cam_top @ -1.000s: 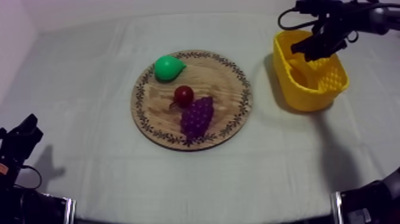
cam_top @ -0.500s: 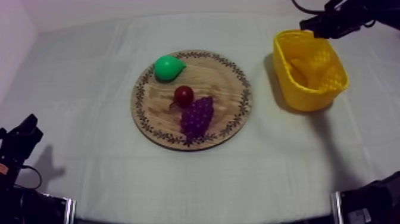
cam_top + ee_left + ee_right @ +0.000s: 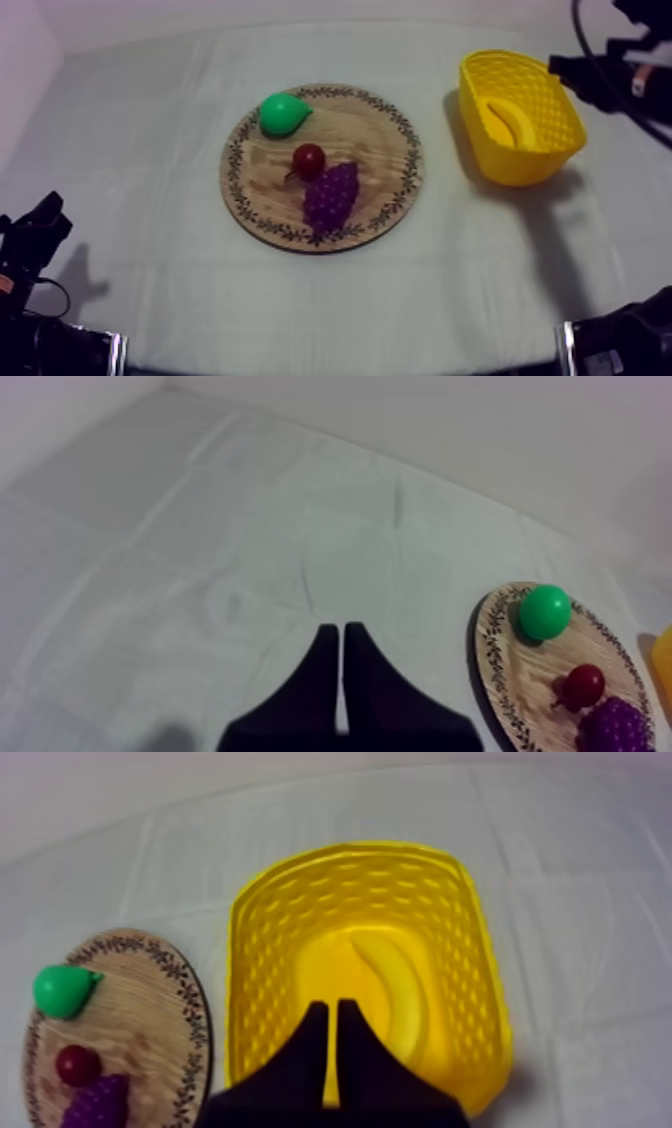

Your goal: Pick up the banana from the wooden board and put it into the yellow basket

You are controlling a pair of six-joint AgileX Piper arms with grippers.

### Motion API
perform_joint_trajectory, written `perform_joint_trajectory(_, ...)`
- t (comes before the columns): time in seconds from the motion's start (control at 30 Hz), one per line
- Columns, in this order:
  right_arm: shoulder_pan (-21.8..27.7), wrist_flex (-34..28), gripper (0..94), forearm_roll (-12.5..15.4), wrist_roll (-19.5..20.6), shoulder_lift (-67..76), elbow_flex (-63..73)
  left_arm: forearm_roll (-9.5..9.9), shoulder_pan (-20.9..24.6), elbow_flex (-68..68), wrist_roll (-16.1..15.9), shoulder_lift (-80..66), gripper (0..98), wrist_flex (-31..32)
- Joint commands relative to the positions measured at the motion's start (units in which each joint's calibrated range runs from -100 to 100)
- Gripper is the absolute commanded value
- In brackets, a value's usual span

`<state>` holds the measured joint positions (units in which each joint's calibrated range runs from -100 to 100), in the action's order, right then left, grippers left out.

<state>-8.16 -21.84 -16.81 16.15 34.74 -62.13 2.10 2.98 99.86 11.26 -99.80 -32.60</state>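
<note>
Banana (image 3: 392, 992) lies in the yellow basket (image 3: 265, 952) just beyond the right gripper (image 3: 332, 1008), fingers pressed together, empty; pear (image 3: 62, 990), small red fruit (image 3: 78, 1064) and grapes (image 3: 98, 1104) sit on the wooden board (image 3: 150, 1012) alongside.

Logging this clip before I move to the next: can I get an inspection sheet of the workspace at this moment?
Surface: grey-white cloth, lightly creased.
Job's things: banana lies inside the yellow basket; wooden board holds no banana.
Clutter: pear, small red fruit and grapes on the board.
Grippers: left gripper shut, over bare cloth; right gripper shut, above the basket.
Cables: nothing seen on the cloth.
Surroundings: pale wall behind the table.
</note>
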Motion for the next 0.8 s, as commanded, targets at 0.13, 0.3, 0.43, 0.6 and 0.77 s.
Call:
perform_joint_trajectory(0.13,0.6,5.6,0.5,17.1,-20.2,25.2,-21.9,-0.02,0.0,0.0,0.0,0.0,0.1,0.0)
perform_joint_trajectory(0.3,1.2,-1.0,0.5,22.7,-26.5,35.8,-26.2,-0.02,0.0,0.0,0.0,0.0,0.1,0.0)
perform_joint_trajectory(0.43,2.7,-6.3,0.5,26.0,-30.2,42.7,-28.6,-0.02,0.0,0.0,0.0,0.0,0.1,0.0)
perform_joint_trajectory(0.6,3.6,-11.6,0.5,25.9,-30.5,49.9,-31.5,-0.02,0.0,0.0,0.0,0.0,0.1,0.0)
perform_joint_trajectory(0.77,5.2,-15.3,0.5,26.2,-31.3,54.5,-33.8,-0.02,0.0,0.0,0.0,0.0,0.1,0.0)
